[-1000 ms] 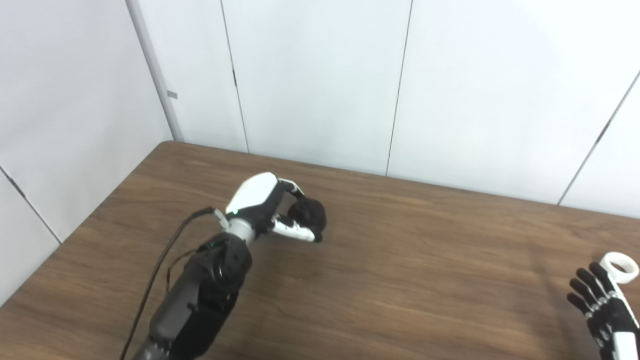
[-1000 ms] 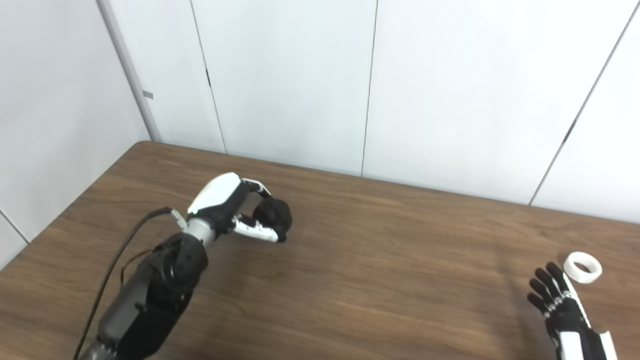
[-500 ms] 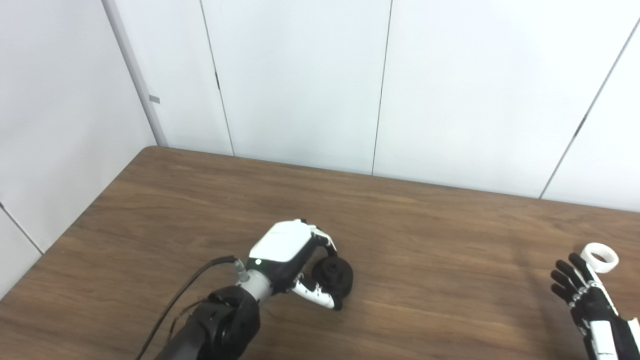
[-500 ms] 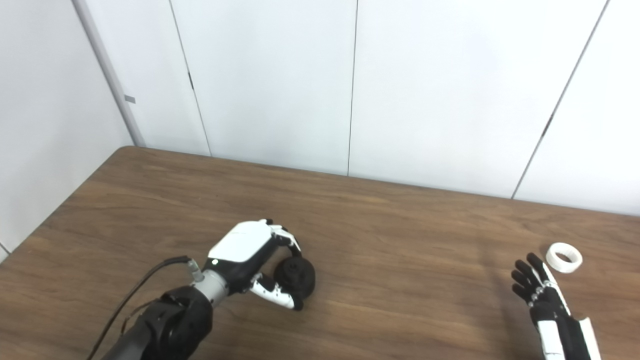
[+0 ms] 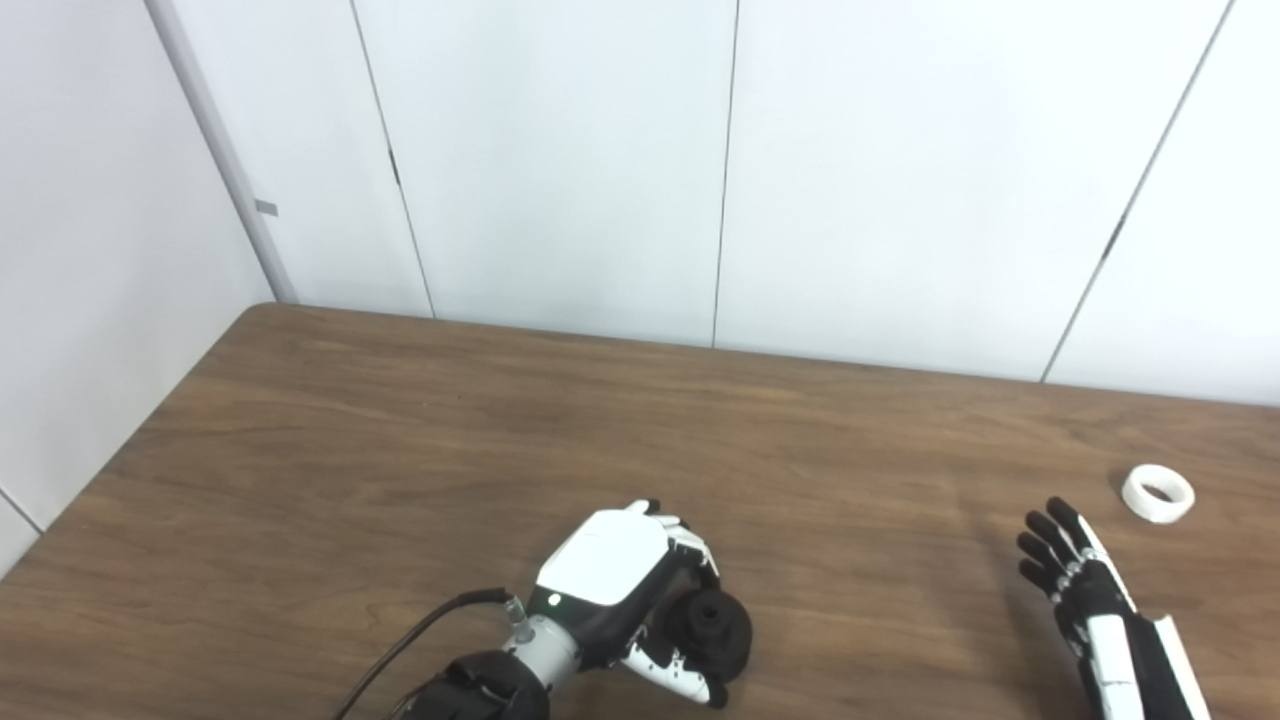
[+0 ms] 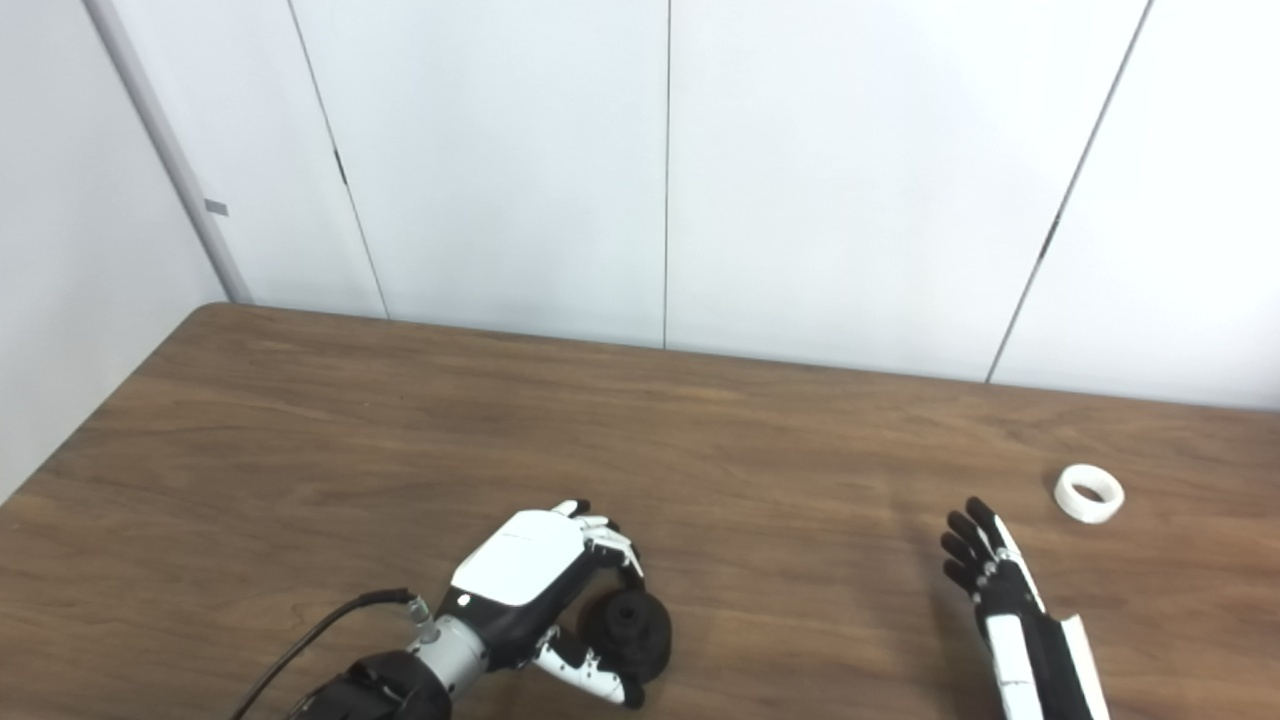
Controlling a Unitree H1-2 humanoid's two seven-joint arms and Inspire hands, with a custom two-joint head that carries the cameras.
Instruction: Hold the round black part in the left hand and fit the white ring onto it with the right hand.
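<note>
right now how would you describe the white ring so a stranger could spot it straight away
Look at the brown wooden table and go to its far right side. Just beyond the outstretched fingers of the right hand, lying flat and untouched, is the white ring. It is the only small white hoop there; the round black part sits in the left hand.

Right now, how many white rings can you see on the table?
1. The white ring lies flat on the table near its right end, beyond the open right hand and not touching it. No other ring is visible.
</note>
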